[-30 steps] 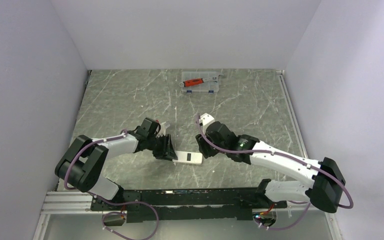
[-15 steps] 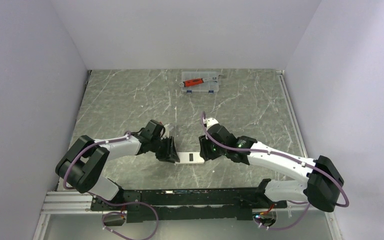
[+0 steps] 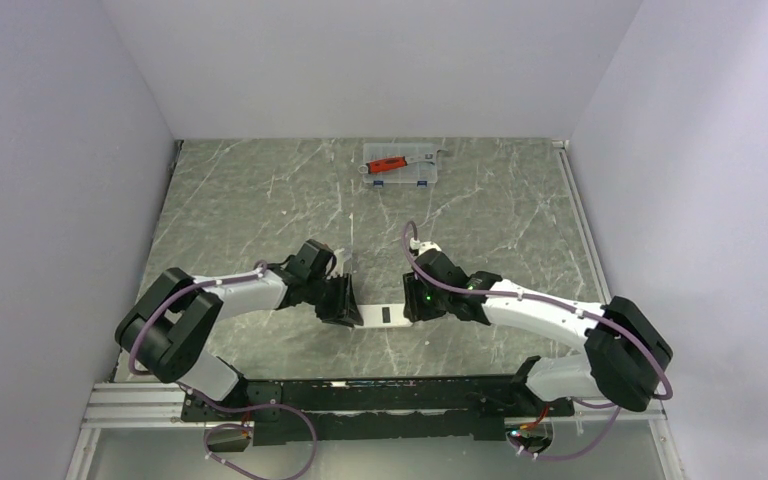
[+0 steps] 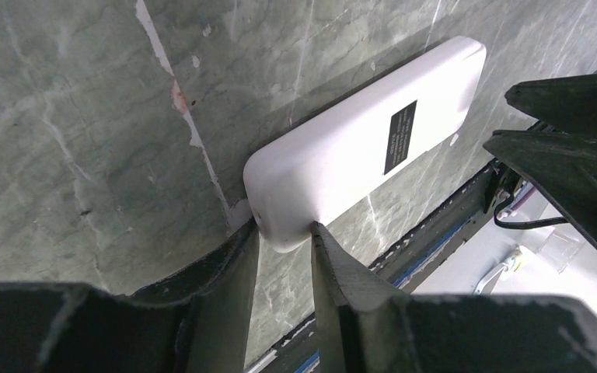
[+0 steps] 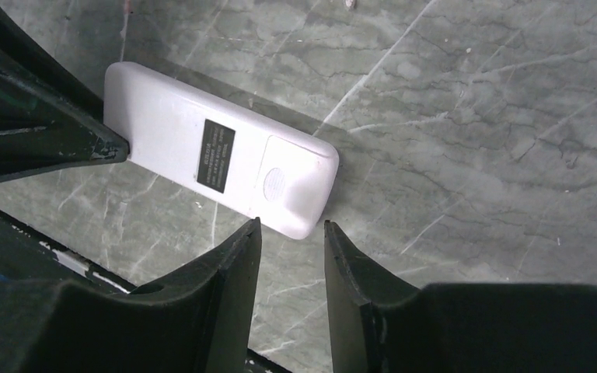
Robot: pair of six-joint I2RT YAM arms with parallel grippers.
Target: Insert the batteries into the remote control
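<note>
The remote control [image 3: 381, 315] lies flat on the marble table, plain white back up, with a black label [image 4: 403, 136] and its end cover in place [image 5: 288, 183]. My left gripper [image 3: 345, 305] is shut on the remote's left end; in the left wrist view both fingertips [image 4: 249, 233] pinch the rounded end [image 4: 284, 217]. My right gripper [image 3: 412, 305] is open at the remote's right end. In the right wrist view its fingertips [image 5: 255, 227] stand either side of the remote's near corner [image 5: 295, 221] without touching. The batteries are out of view.
A clear plastic case [image 3: 422, 176] holding a red-handled silver tool [image 3: 390, 163] sits at the back of the table. The black base rail [image 3: 380, 390] runs along the near edge, close in front of the remote. Grey walls close in left and right.
My right gripper has come down to the remote's right end. My left gripper has shifted slightly right, still holding the remote.
</note>
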